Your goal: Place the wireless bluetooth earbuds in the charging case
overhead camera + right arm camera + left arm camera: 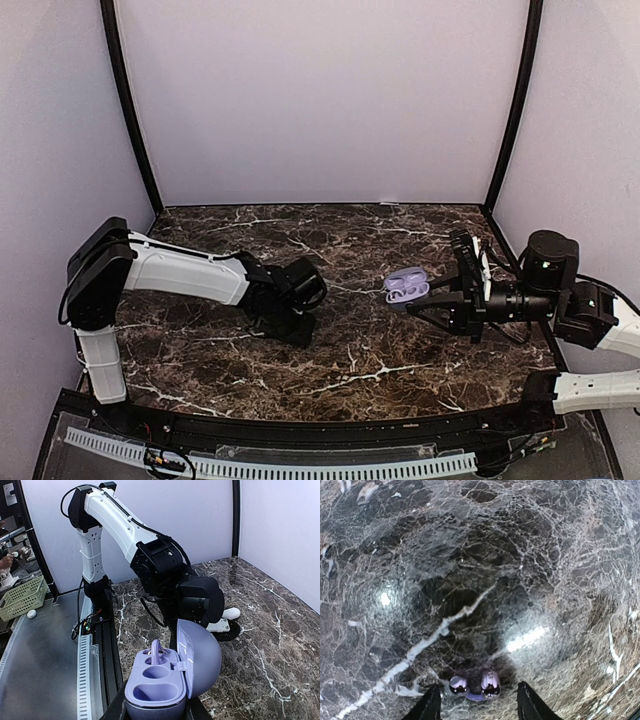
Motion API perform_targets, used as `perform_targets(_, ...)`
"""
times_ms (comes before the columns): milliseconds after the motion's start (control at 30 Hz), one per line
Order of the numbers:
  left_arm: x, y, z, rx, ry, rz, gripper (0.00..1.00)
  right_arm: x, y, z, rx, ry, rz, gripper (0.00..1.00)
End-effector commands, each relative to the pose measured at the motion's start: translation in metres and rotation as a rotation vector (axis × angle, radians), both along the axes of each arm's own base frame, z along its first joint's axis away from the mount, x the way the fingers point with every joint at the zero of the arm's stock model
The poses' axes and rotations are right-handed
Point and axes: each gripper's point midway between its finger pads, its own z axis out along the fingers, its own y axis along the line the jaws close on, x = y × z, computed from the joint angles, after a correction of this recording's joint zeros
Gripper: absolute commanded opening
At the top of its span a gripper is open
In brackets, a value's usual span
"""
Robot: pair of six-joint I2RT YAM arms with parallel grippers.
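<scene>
Top view looks down from behind on the dark white-veined marble table (350, 335); left wrist view faces it closely; right wrist view looks across it at the white-and-black left arm (116, 521).

Bare marble along the table (330, 225)'s far edge — the left arm (190, 272) and open charging case (406, 287) block the middle band.

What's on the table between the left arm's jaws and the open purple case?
Nothing: the top view shows bare marble table up to the charging case.
</scene>
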Motion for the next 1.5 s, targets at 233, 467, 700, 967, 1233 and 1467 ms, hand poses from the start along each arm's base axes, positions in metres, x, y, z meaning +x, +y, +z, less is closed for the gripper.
perform_targets(233, -0.006, 0.020, 0.053, 0.120, -0.296, -0.523, 0.26, 0.002, -0.003, 0.011, 0.034, -0.021, -0.014, 0.00)
perform_targets(467, -0.038, 0.032, 0.044, 0.093, -0.362, -0.874, 0.23, 0.003, -0.005, 0.012, 0.041, -0.022, -0.023, 0.00)
perform_targets(700, -0.037, 0.022, 0.035, 0.062, -0.413, -0.996, 0.21, 0.003, -0.004, 0.010, 0.037, -0.021, -0.022, 0.00)
perform_targets(967, -0.032, 0.006, 0.032, -0.022, -0.376, -1.075, 0.20, 0.002, -0.006, 0.012, 0.039, -0.022, -0.026, 0.00)
perform_targets(1233, -0.027, -0.004, 0.016, -0.012, -0.318, -1.111, 0.21, 0.002, -0.007, 0.011, 0.037, -0.023, -0.026, 0.00)
perform_targets(1467, -0.020, -0.006, 0.011, -0.006, -0.306, -1.107, 0.19, 0.002, -0.008, 0.011, 0.036, -0.027, -0.030, 0.00)
